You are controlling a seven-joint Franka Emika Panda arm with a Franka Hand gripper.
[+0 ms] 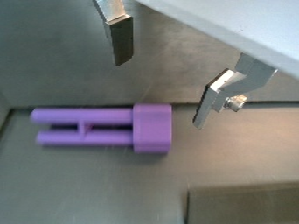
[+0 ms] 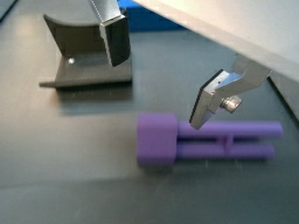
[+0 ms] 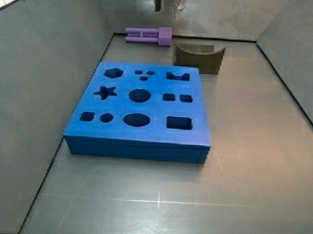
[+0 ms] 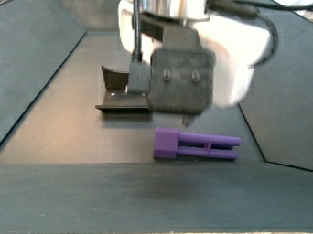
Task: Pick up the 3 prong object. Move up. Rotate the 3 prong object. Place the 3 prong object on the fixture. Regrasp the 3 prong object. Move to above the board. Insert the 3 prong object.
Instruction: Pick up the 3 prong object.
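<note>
Purple plastic, flat on the grey floor: the 3 prong object (image 2: 201, 140) lies on its side directly below the gripper (image 2: 163, 68), untouched. The jaws are spread wide with nothing between them (silver plates, dark pads), hanging above the piece, presumably lined up to straddle its body for the pick. The fixture (image 2: 89, 58) waits just beyond one finger, and the board (image 3: 140, 107) sits well clear of the gripper, nearer the side camera.
</note>
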